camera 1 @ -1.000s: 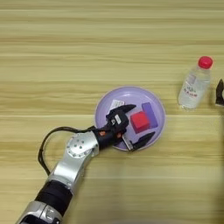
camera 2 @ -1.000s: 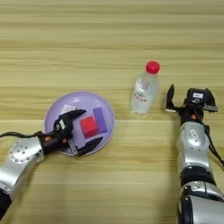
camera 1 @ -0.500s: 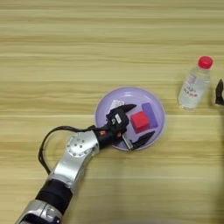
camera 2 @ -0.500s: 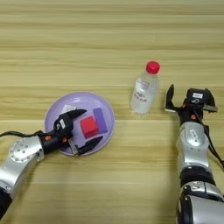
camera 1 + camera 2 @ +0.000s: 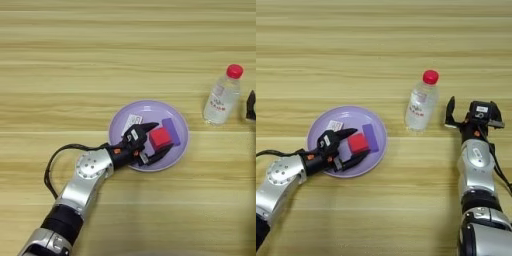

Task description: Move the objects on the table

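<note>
On the lilac plate (image 5: 122, 121) lie the small red cube (image 5: 160, 137) and, touching its right side, the purple block (image 5: 171, 131). My left gripper (image 5: 162, 137) reaches over the plate from the lower left and is closing. One black finger (image 5: 348, 133) passes above the cube and the other below it, so the cube sits between them. My right gripper (image 5: 470, 116) is parked on the table right of the bottle, open and holding nothing; only one finger (image 5: 250, 105) of it shows at the left eye view's edge.
A clear bottle with a red cap (image 5: 419, 104) stands upright right of the plate, close to my right gripper. A small white label (image 5: 333, 125) lies on the plate's left part. Wood-grain table (image 5: 100, 60) extends all around.
</note>
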`<state>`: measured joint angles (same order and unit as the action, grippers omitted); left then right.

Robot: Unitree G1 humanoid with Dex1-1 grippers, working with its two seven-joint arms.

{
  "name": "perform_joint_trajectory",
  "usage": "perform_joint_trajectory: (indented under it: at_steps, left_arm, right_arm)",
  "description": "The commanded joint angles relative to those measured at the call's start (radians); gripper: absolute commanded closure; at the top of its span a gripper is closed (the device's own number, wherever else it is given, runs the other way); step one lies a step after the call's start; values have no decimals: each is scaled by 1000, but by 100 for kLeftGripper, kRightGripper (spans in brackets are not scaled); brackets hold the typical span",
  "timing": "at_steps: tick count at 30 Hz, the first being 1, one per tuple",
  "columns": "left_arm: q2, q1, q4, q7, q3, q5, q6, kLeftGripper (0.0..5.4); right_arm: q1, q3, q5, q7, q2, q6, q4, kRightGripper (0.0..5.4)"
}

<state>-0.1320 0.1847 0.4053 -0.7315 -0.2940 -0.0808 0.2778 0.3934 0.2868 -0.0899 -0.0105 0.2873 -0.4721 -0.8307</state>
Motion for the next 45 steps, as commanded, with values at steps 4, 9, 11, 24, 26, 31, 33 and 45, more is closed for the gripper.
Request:
perform_joint_trajectory:
  at_steps: [4, 9, 11, 24, 26, 31, 33, 45]
  left_arm:
    - [-2, 11, 12, 0, 7, 5, -17, 277]
    - [-2, 10, 4, -28, 14, -24, -32, 315]
    - [-3, 10, -2, -30, 17, -26, -37, 315]
    - [18, 30, -112, 22, 101, -103, -71, 315]
    - [20, 34, -135, 34, 117, -116, -79, 315]
    - [10, 37, -204, 81, 158, -129, -103, 315]
    - [4, 44, -213, 118, 187, -125, -105, 315]
    - [-66, 134, -17, 394, 395, -79, -86, 315]
  right_arm:
    - [13, 2, -8, 0, 0, -3, 1, 0]
    - [13, 2, -8, 0, 0, -3, -2, 0]
    - [13, 2, -8, -1, 0, -3, -3, 0]
    - [14, -1, -6, -4, -4, -2, -4, 0]
    - [14, -1, -6, -4, -5, -2, -5, 0]
    - [12, -1, -5, -7, -7, -1, -1, 0]
    - [12, -1, -5, -8, -7, -1, 1, 0]
    - [-11, -4, 7, -31, -15, 0, 67, 0]
